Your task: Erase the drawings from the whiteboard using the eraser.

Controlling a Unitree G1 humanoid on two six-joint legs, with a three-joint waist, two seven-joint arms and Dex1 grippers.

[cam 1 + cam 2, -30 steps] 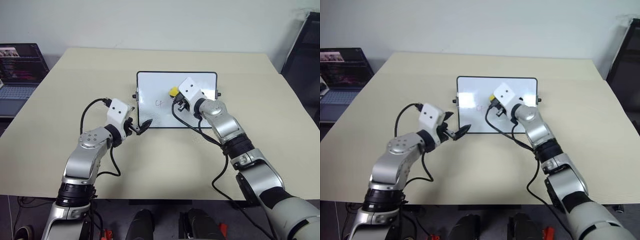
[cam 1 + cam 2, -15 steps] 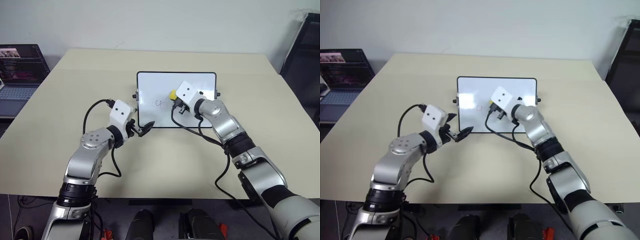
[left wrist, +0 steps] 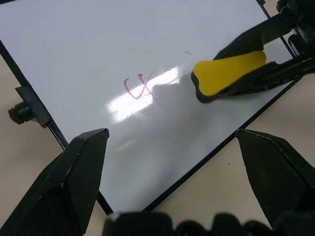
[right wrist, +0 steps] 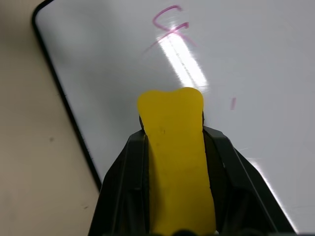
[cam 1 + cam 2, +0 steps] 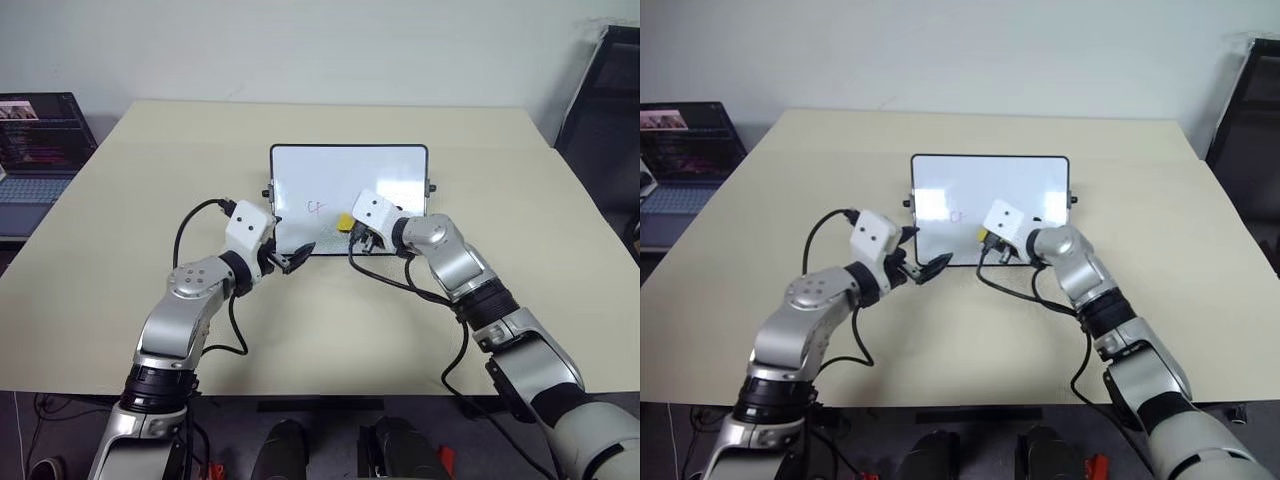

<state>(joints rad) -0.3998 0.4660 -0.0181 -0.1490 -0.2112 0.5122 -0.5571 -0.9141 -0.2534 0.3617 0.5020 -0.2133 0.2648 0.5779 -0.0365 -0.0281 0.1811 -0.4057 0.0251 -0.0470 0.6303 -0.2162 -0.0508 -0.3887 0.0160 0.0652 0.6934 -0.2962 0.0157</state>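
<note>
Item one, the whiteboard: I found it standing on the table, toward its far edge and about midway across. Item two, the drawings: a reddish mark left of the board's centre. Item three, the eraser: yellow, clenched in my right gripper, over the board's lower edge, just beside the mark. Item four, my left gripper: fingers spread, grasping nothing, at the board's lower left corner.
</note>
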